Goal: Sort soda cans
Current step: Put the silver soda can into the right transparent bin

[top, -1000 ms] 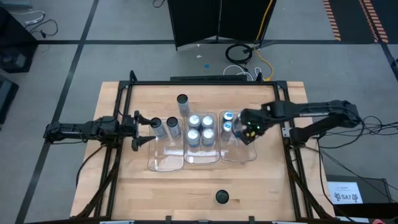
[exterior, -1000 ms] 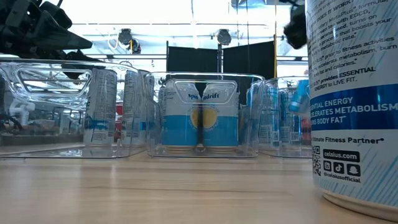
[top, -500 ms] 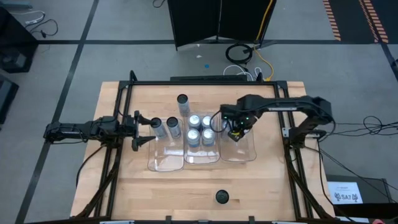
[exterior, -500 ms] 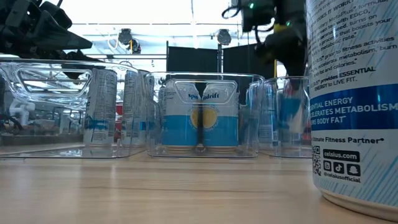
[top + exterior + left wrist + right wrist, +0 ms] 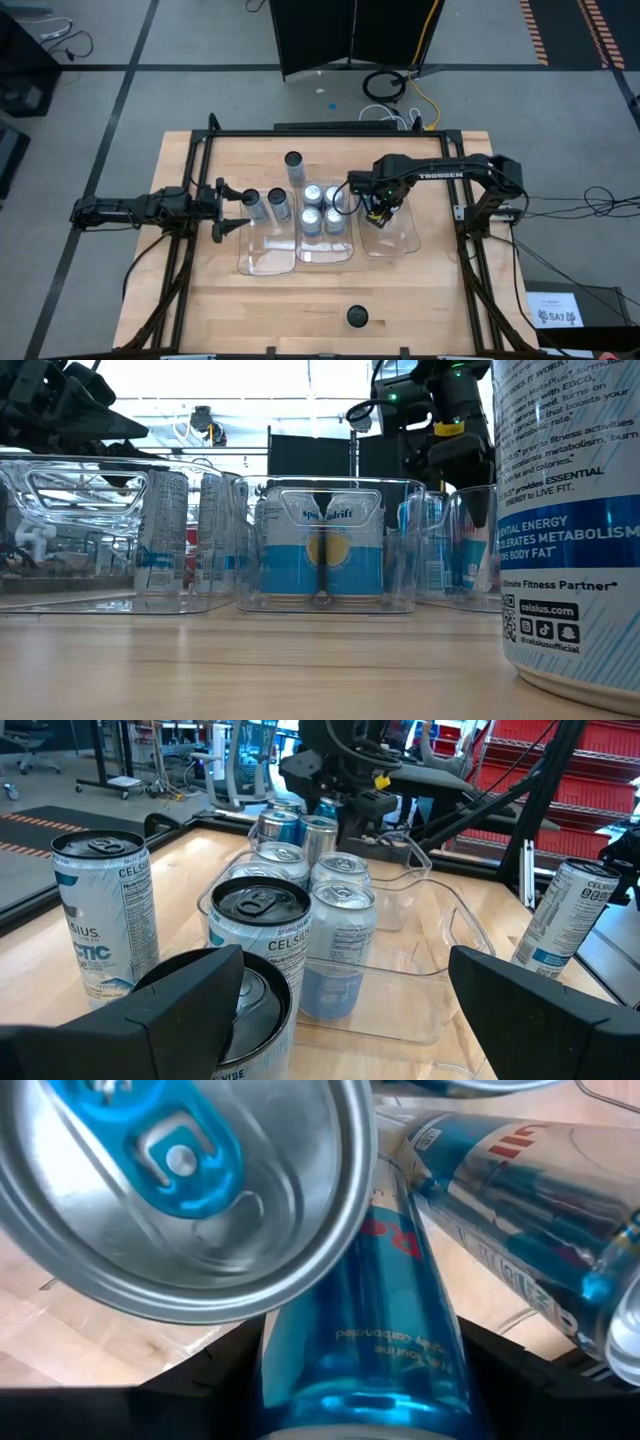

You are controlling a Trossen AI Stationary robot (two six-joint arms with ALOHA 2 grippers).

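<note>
Three clear trays stand side by side mid-table. The left tray [image 5: 268,255] has two dark-topped soda cans [image 5: 279,206] at its far end. Several silver-topped cans [image 5: 322,208] fill the middle tray. My right gripper [image 5: 376,207] points down over the far left part of the right tray [image 5: 395,240] and is shut on a blue soda can [image 5: 360,1330]. Beside that can stands a blue-tabbed can [image 5: 190,1170]. My left gripper [image 5: 244,210] waits open at the table's left, level and aimed at the dark-topped cans. My right gripper pinches the blue can's side wall [image 5: 355,1365] between its two fingers [image 5: 205,1380], coming from above and pointing down. The can hangs roughly upright below the fingers, among the blue cans standing in the right tray. Its lower end is hidden, so I cannot tell whether it rests on the tray floor.
One can [image 5: 357,317] stands alone near the table's front edge and looms large in the low view [image 5: 570,520]. Another lone can [image 5: 292,161] stands beyond the trays. Black frame rails [image 5: 330,132] border the table. Bare wood lies in front of the trays.
My right gripper has carried the blue can a short way, staying over the right tray's left part. It has also sunk lower, and the wrist has rolled and tipped until the fingers point straight down. It has stayed shut on the can.
</note>
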